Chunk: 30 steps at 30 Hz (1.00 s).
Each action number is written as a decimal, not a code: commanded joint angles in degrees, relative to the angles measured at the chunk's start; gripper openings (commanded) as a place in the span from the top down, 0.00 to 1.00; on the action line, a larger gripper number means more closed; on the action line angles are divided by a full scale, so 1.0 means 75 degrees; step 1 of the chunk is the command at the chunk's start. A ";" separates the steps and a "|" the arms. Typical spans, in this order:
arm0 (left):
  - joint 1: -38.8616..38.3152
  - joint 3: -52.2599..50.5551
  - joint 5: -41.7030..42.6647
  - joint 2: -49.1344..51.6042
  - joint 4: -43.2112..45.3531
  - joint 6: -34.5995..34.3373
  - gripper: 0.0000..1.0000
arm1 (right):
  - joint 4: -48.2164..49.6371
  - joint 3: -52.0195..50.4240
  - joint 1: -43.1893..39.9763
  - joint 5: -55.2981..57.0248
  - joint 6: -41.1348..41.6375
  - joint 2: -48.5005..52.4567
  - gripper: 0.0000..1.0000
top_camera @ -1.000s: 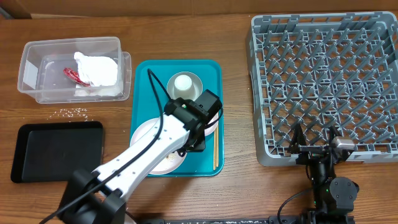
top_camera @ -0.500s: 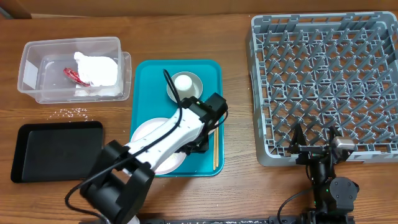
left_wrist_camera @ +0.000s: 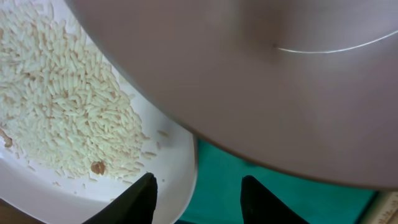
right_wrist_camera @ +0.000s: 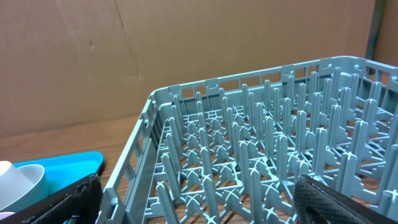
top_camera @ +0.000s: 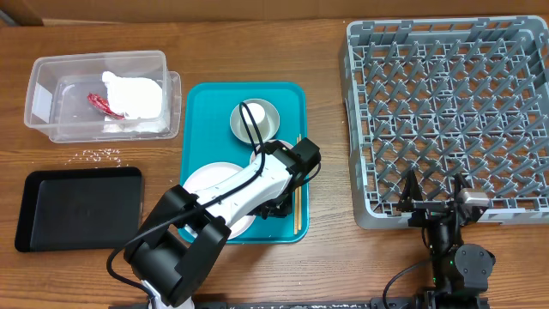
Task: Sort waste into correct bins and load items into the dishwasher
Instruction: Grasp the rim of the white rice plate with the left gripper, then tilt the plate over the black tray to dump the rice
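Overhead: wood table (top_camera: 326, 129), cardboard wall (right_wrist_camera: 93, 50) behind; left hand (left_wrist_camera: 199, 190) apart astride plate (left_wrist_camera: 174, 158) rim, right hand (top_camera: 433, 190) apart.

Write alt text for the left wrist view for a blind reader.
Loose white rice lies on a white plate whose rim sits between the tips of the open pincer, above a teal tray; a blurred grey-brown surface fills the top.

A brown wooden table (top_camera: 326, 129) with visible grain fills the scene, evenly lit with soft shadows. Along its far edge stands a plain cardboard wall (right_wrist_camera: 124, 50), creased, running left to right.
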 commanded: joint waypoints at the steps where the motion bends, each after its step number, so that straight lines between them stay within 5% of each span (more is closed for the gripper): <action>1: 0.0029 -0.0149 -0.0224 0.0085 0.0070 0.0073 0.54 | 0.0047 -0.0079 0.0015 0.0035 -0.0026 -0.0070 0.00; 11: 0.0029 -0.0487 -0.0242 0.0085 0.0315 0.0067 0.64 | 0.0047 -0.0079 0.0015 0.0035 -0.0026 -0.0070 0.00; 20: 0.0026 -0.0469 -0.0283 0.0082 0.0245 0.0067 0.83 | 0.0047 -0.0079 0.0015 0.0035 -0.0026 -0.0070 0.00; 27: 0.0026 -0.0189 -0.0659 0.0082 -0.0291 0.0064 0.84 | 0.0047 -0.0079 0.0015 0.0035 -0.0026 -0.0070 0.00; 30: 0.0026 -0.0026 -0.0734 0.0082 -0.0490 0.0061 0.96 | 0.0047 -0.0079 0.0015 0.0035 -0.0026 -0.0070 0.00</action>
